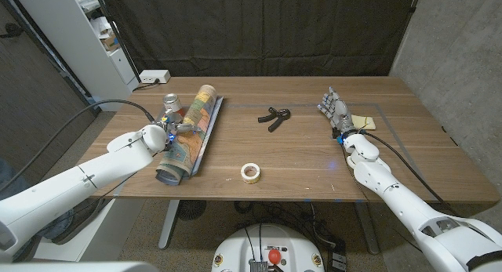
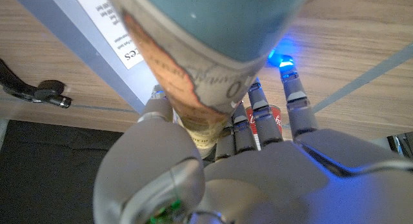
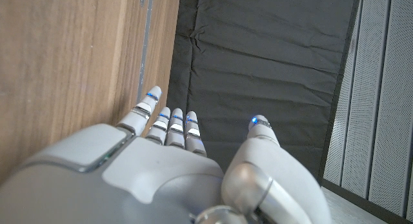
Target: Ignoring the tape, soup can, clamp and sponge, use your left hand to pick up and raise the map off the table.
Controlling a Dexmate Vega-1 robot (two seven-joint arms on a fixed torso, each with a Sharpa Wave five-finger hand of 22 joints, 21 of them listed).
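Left hand wrapped around the rolled map

The left hand (image 1: 169,132) curls its fingers (image 2: 258,114) and thumb around the rolled map (image 1: 189,131), which lies lengthwise under the palm. The soup can (image 1: 172,106) stands just beyond that hand's fingertips. The right hand (image 1: 336,111) stands on edge, holding nothing, fingers straight and close together, well apart from the map

The map (image 1: 188,132) is a rolled tube of printed paper, its outer face showing colored cartography with a pale-blue edge strip. It lies lengthwise on the left part of the table, one end toward the near edge, the other angled toward the back.
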